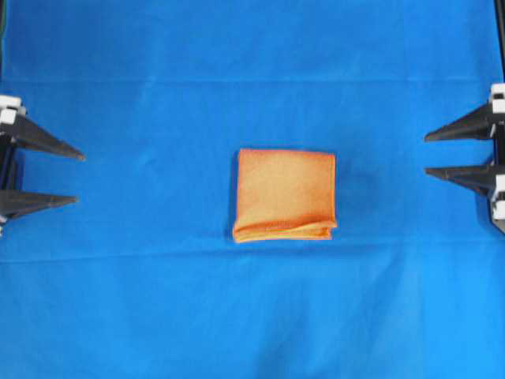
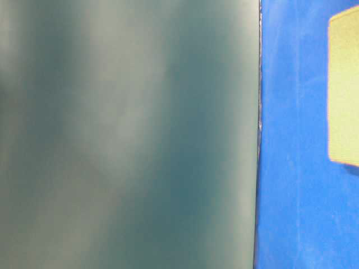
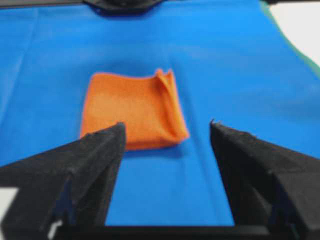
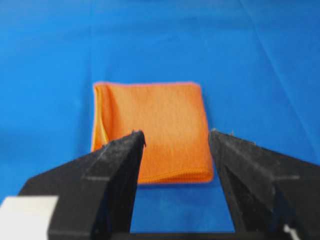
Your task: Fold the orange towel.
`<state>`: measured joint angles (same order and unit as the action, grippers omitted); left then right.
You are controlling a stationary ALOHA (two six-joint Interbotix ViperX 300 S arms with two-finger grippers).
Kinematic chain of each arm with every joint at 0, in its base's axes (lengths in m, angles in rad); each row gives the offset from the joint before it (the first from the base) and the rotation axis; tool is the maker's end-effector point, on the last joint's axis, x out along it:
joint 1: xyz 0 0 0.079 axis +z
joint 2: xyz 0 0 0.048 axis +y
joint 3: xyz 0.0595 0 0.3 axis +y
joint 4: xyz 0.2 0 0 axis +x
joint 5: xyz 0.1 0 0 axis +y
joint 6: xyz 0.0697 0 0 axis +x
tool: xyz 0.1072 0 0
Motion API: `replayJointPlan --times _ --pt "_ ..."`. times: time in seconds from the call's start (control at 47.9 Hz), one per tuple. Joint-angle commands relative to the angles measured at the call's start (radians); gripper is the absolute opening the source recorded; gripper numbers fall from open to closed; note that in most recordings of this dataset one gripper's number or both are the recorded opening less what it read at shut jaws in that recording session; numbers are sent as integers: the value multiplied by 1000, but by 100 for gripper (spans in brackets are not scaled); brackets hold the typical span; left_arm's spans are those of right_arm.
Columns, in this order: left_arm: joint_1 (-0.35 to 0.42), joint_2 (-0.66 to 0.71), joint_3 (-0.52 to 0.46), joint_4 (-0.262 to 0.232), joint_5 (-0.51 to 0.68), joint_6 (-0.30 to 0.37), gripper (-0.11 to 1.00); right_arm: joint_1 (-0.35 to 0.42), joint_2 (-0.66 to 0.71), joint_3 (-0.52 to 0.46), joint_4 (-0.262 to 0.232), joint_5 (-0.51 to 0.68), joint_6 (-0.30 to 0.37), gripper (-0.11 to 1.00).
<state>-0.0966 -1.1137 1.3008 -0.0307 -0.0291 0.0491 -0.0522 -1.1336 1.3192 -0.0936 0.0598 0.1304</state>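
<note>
Orange towel lies folded mid-sheet, well apart from left tool and right tool, both gaping empty.

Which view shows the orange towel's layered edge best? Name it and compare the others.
The overhead exterior view: the whole folded orange towel lies unobstructed, its stacked layers showing along the near edge. The left wrist view shows the layers on the towel's right side, blurred. The right wrist view shows them at its left edge. The table-level view catches only a washed-out corner.
</note>
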Motion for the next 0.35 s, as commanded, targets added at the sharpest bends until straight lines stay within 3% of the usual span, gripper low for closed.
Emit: replayJointPlan --times 0.0,0.334 --pt "3 -34 20 3 -9 2 62 -3 -2 12 -6 -35 0 60" --pt "11 -71 81 3 -23 2 62 -5 34 58 6 -118 14 59"
